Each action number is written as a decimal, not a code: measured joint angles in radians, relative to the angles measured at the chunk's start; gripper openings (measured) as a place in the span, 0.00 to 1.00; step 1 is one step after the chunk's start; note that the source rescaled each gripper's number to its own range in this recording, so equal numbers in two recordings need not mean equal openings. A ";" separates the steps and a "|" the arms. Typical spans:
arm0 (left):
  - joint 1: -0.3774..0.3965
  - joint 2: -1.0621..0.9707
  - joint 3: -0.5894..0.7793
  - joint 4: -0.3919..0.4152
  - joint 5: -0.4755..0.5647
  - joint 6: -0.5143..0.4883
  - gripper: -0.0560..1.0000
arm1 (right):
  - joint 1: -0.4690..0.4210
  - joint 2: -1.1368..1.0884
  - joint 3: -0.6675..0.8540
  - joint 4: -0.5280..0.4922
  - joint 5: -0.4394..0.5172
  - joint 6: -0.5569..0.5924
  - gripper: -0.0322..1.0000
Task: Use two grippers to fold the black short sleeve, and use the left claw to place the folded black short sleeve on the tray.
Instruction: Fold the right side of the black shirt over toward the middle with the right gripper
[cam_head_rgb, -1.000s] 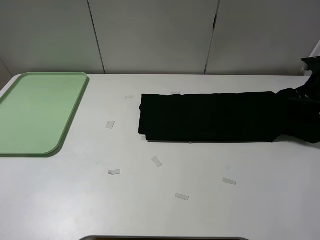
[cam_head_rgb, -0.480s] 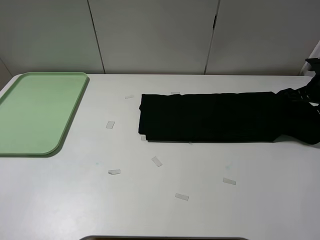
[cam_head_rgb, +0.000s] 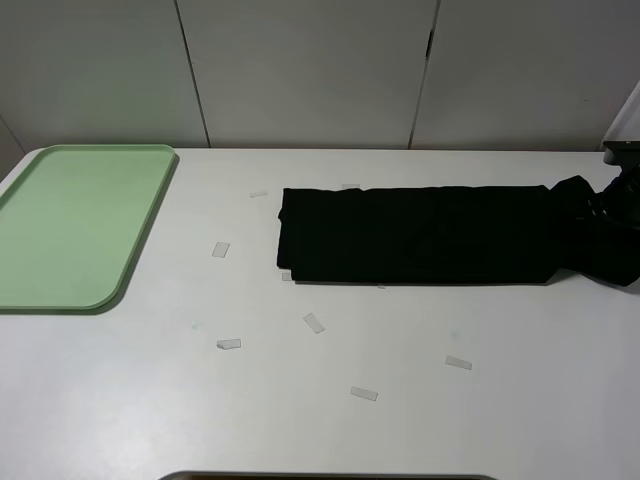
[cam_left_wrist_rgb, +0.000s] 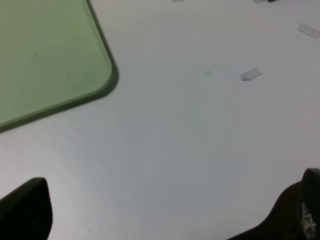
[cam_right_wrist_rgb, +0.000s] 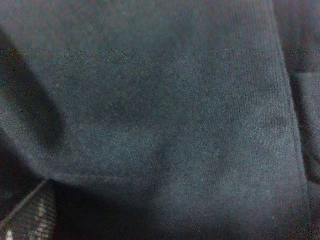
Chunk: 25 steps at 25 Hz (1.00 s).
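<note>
We are viewing a white tabletop (cam_head_rgb: 400, 400) carrying the light-green tray (cam_head_rgb: 60, 225) at its left end. The black short sleeve (cam_head_rgb: 420, 235) is lying right of centre, well apart from the tray, folded into a long band. The right gripper (cam_head_rgb: 620, 195) is standing close over the band's right end, jaws spread wide. The left gripper (cam_left_wrist_rgb: 162, 212) is hanging near the tray's corner, jaws likewise spread. Small tape scraps (cam_head_rgb: 314, 322) are lying scattered about.

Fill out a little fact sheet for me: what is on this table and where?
Table: white, flat
Black short sleeve: folded into a long strip, lying right of centre
Tray: light green, at the left edge, nothing on it
Pale scraps: small pieces scattered on the table
Left gripper: open, over bare table by the tray's corner
Progress: garment not yet on the tray
</note>
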 joint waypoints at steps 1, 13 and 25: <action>0.000 0.000 0.000 0.000 0.000 0.000 0.98 | -0.001 0.002 -0.002 0.005 0.000 -0.003 1.00; 0.000 0.000 0.000 0.000 0.000 0.000 0.98 | 0.001 0.023 -0.007 0.060 -0.007 -0.016 0.21; 0.000 0.000 0.000 0.000 0.000 0.000 0.98 | 0.002 -0.030 0.001 0.023 0.026 -0.016 0.21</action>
